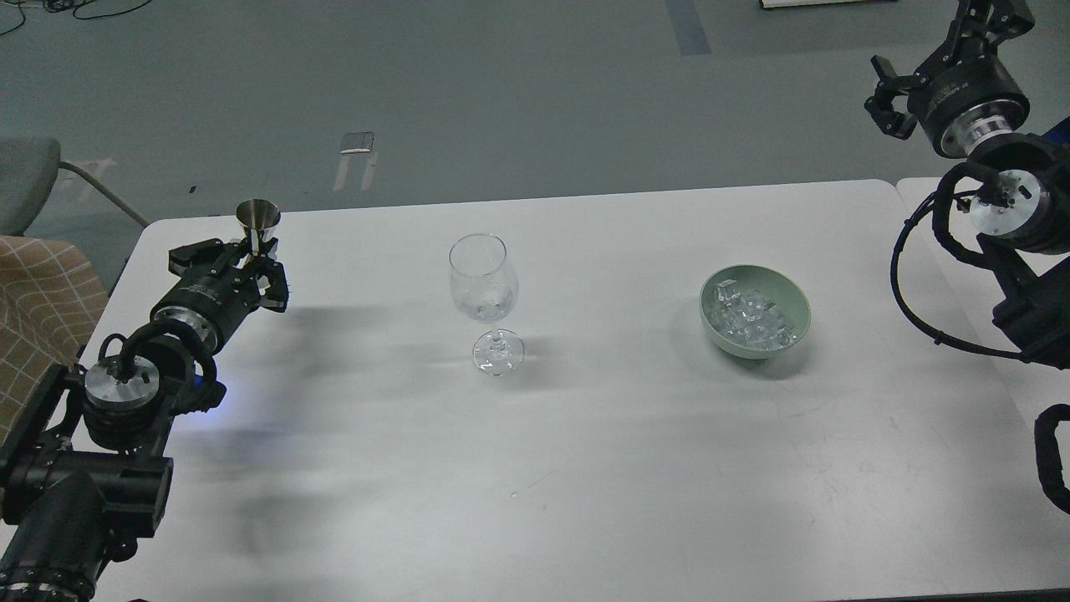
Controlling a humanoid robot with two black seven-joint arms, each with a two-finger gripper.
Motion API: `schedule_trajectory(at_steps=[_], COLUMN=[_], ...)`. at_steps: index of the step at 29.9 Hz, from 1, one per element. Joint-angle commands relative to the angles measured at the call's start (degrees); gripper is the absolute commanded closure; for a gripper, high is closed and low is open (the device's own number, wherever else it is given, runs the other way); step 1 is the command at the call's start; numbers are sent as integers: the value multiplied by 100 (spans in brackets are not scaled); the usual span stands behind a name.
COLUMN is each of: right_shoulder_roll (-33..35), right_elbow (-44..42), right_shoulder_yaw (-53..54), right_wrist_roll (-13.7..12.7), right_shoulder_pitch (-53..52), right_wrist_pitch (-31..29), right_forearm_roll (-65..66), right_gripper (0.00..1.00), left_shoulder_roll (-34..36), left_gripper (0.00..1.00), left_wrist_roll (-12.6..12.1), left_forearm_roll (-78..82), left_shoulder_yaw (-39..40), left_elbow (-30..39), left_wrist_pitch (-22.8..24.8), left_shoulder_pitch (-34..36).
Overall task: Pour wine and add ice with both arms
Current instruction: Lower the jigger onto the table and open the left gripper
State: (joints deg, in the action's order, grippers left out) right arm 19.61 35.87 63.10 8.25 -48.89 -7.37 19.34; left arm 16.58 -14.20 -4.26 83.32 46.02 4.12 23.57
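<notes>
A clear stemmed glass point(483, 284) stands upright at the table's middle. Glassy glints sit low in its bowl; I cannot tell wine from ice there. A pale green bowl point(794, 330) to its right holds several clear ice cubes point(751, 319). My left gripper point(251, 266) is low over the table's far left corner, shut on the stem of a small metal measuring cup point(257, 219) that stands upright, mouth up. My right gripper point(940, 46) is high beyond the table's far right corner, fingers spread and empty, well away from the bowl.
The white table point(535, 468) has its far edge just behind the measuring cup. A grey chair point(25, 180) and a checked cloth point(38, 284) are off its left side. Another white surface point(919, 196) adjoins on the right.
</notes>
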Motion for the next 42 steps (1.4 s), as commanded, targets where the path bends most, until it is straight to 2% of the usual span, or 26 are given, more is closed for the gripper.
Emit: schedule_trajectory(at_steps=[1, 9, 15, 20, 25, 37, 42], right_shoulder_roll=[26, 35, 35, 35, 35, 8, 8], right_elbow=[52, 78, 78, 78, 78, 70, 70], right_shoulder_yaw=[0, -17, -17, -8, -8, -8, -8], right_wrist_roll=[-8, 1, -8, 1, 1, 1, 1], right_shoulder_pitch=[2, 2, 11, 20, 20, 11, 2], right_wrist_pitch=[-2, 7, -2, 7, -2, 7, 7], right_forearm_roll=[0, 0, 0, 0, 0, 9, 9], right_gripper=[0, 0, 0, 0, 0, 0, 0], left_shoulder_roll=[-6, -50, -50, -67, -67, -59, -59], left_gripper=[100, 100, 90, 85, 73, 71, 62], left_wrist_roll=[-13, 14, 14, 22, 22, 14, 22], left_forearm_roll=[-31, -22, -22, -22, -13, -13, -13], left_shoulder_yaw=[9, 0, -9, -70, -79, -70, -70], left_elbow=[-295, -392, -401, -550, -726, -744, -744], left_wrist_pitch=[10, 1, -34, 1, 1, 1, 1], left_shoulder_pitch=[43, 78, 131, 157, 288, 377, 429])
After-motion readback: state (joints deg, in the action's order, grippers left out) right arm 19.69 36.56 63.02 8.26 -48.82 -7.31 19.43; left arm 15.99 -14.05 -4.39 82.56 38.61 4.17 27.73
